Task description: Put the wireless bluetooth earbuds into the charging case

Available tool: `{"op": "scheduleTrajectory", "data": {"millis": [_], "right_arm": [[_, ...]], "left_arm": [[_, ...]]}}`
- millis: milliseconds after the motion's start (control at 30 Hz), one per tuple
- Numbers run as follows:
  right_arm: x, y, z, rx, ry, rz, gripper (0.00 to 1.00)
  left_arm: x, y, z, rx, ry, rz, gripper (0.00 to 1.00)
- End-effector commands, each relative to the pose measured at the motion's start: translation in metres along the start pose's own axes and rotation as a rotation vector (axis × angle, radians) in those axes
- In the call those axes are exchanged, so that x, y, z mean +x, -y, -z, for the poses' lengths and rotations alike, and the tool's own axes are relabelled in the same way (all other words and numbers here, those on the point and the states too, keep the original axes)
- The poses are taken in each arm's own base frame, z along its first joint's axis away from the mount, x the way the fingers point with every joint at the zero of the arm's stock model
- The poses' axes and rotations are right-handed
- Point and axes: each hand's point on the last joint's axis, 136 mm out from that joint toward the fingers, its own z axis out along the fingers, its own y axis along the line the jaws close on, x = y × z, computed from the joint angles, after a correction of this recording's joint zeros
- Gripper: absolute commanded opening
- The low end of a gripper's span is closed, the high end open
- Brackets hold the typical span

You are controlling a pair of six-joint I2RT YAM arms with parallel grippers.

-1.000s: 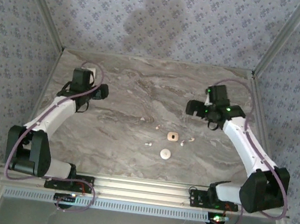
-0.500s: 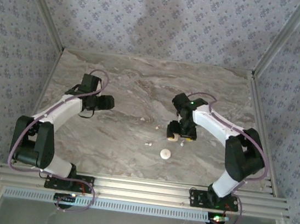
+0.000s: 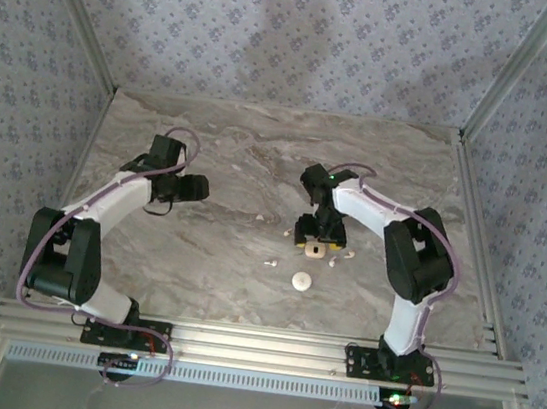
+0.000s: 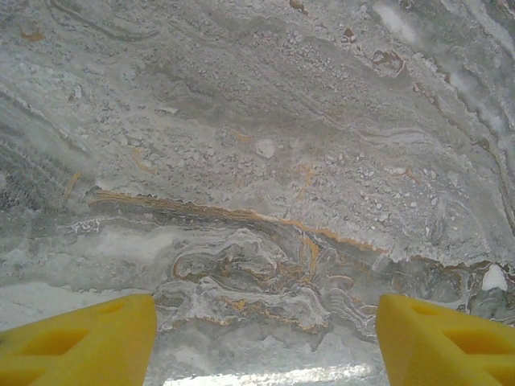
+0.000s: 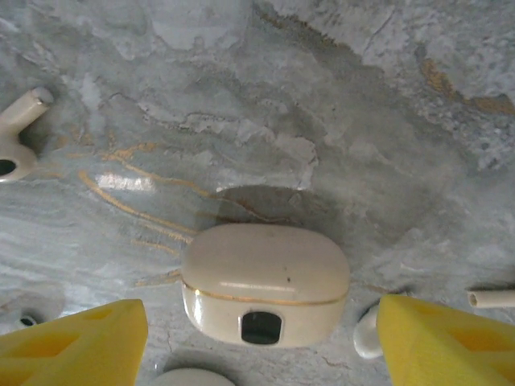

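Grey marbled table (image 3: 196, 255) carries a cream charging case (image 5: 265, 277); a round white piece (image 3: 302, 281) lies near it; tiny white earbuds (image 3: 271, 262) lie scattered around the case, apart from one another.

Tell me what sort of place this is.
Probably a robot test booth: patterned wall panels box in a marble-look table, with a left arm and right arm bolted to an aluminium rail at its near edge.
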Motion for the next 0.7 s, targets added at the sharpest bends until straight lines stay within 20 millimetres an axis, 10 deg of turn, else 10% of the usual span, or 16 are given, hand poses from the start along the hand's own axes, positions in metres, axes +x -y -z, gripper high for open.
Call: {"op": "scheduleTrajectory", "data": {"millis": [0, 400, 667], "right_arm": [[0.000, 0.000, -0.005, 0.024, -0.024, 0.022, 0.77], [0.003, 0.004, -0.023, 0.050, -0.053, 0.010, 0.58], [-0.013, -0.003, 0.025, -0.025, 0.137, -0.031, 0.55]], "left_arm": [[-0.006, 0.006, 0.003, 0.014, -0.003, 0.007, 0.73], [-0.004, 0.005, 0.002, 0.012, -0.009, 0.010, 0.72], [-0.016, 0.039, 0.017, 0.147, 0.047, -0.106, 0.66]]}}
